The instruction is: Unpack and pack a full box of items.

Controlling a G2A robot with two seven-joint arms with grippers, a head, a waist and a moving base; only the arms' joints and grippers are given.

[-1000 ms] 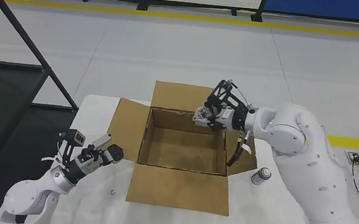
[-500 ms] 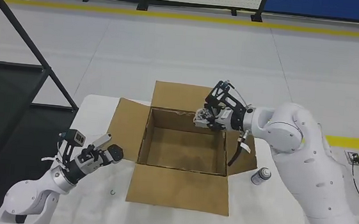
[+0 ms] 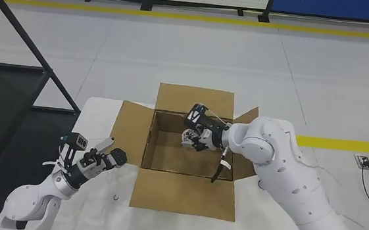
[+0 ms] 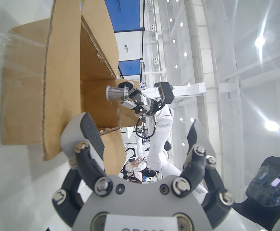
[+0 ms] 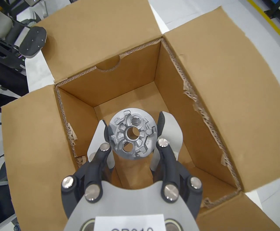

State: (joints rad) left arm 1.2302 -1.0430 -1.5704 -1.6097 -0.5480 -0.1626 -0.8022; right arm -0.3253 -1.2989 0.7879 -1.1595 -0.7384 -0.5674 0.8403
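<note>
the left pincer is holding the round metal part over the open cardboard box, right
Not the left one. The right pincer is holding the round metal part over the open cardboard box, as the right wrist view shows. The left pincer is open with nothing in it, off to the side of the box.

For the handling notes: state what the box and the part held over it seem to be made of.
Box: corrugated cardboard, plain brown and matte; fluted layers show along its torn edges.
Part: looks like cast metal, perhaps aluminium, dull grey and slightly rough, with raised ribs and round holes; the exact alloy cannot be told.
</note>
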